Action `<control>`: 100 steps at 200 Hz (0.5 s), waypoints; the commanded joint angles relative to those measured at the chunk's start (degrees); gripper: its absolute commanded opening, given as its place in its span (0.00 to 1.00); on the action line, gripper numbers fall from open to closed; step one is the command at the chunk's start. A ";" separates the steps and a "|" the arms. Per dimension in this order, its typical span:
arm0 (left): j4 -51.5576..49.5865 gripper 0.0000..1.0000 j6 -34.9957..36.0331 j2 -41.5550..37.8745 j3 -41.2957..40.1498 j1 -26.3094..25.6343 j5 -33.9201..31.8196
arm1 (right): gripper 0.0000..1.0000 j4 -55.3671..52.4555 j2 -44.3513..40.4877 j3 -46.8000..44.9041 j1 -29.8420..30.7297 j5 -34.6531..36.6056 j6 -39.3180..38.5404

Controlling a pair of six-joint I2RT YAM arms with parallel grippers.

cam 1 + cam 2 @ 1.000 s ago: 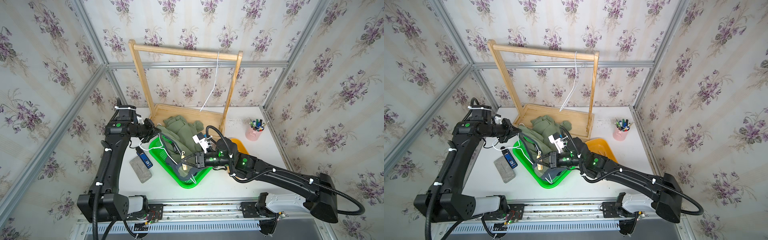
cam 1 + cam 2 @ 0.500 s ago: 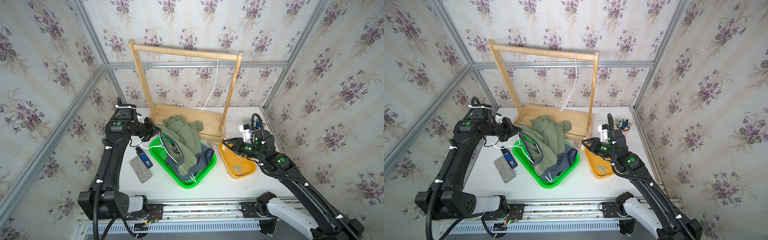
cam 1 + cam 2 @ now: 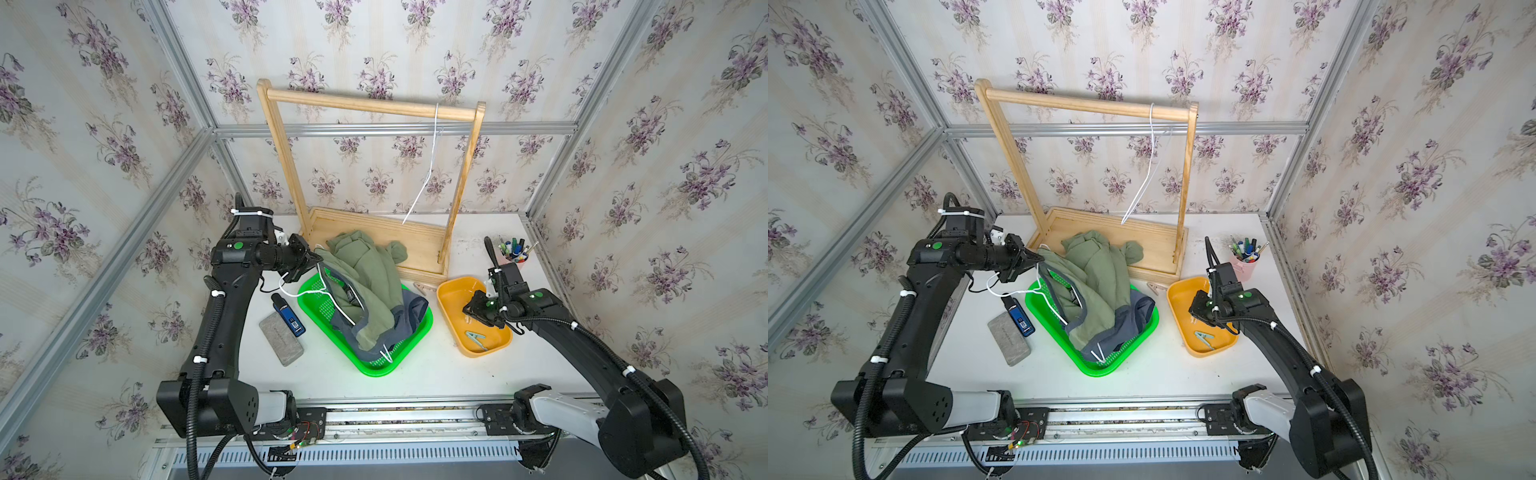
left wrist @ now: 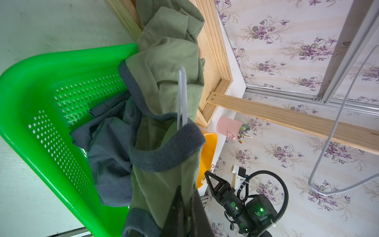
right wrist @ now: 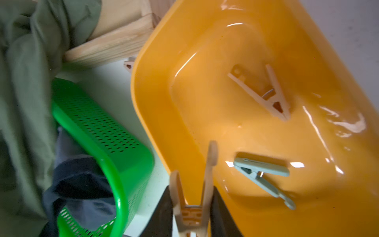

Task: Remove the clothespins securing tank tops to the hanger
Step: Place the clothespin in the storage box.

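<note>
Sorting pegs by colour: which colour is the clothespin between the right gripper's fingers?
Pale tan clothespin, best in the right wrist view.

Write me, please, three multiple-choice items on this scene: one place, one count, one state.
1. Grey-green clothespin lies in: A green basket; B orange tray; C wooden rack.
2. Clothespins lying loose in that tray: A one; B four; C two.
3. Right pincer: A grips a tan clothespin; B empty; C grips the hanger.
Answers: 1 B, it rests on the tray's floor; 2 C, a loose tan pin plus the grey-green one; 3 A, the pin stands between its fingers.
</note>
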 commanded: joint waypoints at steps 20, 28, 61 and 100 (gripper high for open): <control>0.25 0.00 -0.72 -0.30 -0.09 0.00 1.02 | 0.70 -6.25 0.85 5.48 0.04 7.96 -4.86; 0.30 0.00 -0.76 -0.30 -0.10 -0.02 0.98 | 0.71 -7.01 -0.21 6.79 0.03 8.51 -5.21; 0.19 0.00 -1.30 -0.76 -0.34 0.04 0.30 | 0.69 -8.35 -4.86 14.85 2.32 2.70 -5.97; 0.10 0.00 -2.70 -1.77 -1.68 -0.03 -1.31 | 0.67 -5.68 0.47 29.44 28.19 5.80 -0.68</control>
